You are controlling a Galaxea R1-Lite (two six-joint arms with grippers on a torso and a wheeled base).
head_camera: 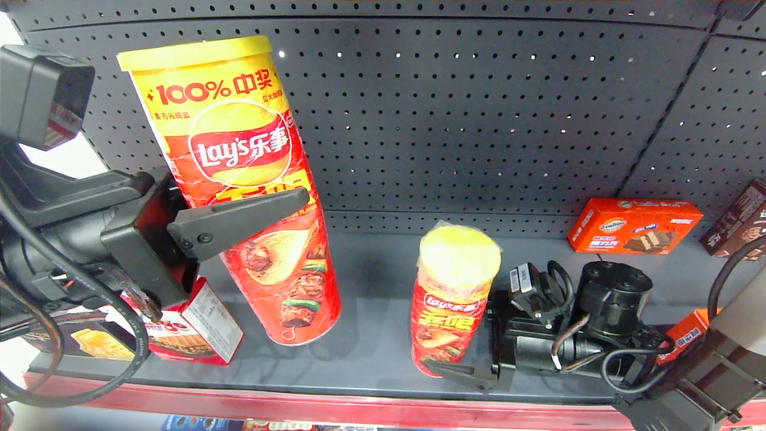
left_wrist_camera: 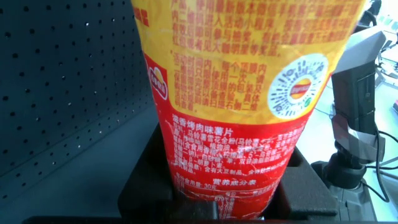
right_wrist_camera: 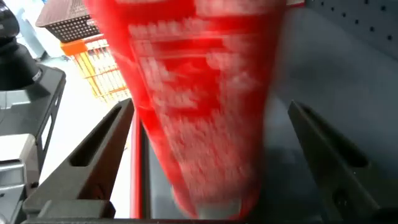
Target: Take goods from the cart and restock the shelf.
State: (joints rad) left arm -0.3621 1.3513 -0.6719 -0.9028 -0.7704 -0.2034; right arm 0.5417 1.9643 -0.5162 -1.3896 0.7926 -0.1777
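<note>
Small can (head_camera: 455, 299) on shelf (head_camera: 371, 281) — right gripper (right_wrist_camera: 211, 168) wide, straddling it. Big can (head_camera: 251, 179) at shelf level, left gripper (head_camera: 263, 206) clamped on it — release pending.

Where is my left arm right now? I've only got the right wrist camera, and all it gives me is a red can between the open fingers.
Observer: The left gripper is shut on a tall chips can, gripping it about midway up.
Operator: Is that one standing straight?
Observer: No, it looks tilted, with its yellow lid toward the robot's left. Its base is down by the shelf; I cannot tell if it touches.
Operator: And how close is it to the can I'm on?
Observer: They are apart. Your small chips can stands to the robot's right of the tall one, with bare shelf between them. An orange box lies farther back on the right.
</note>
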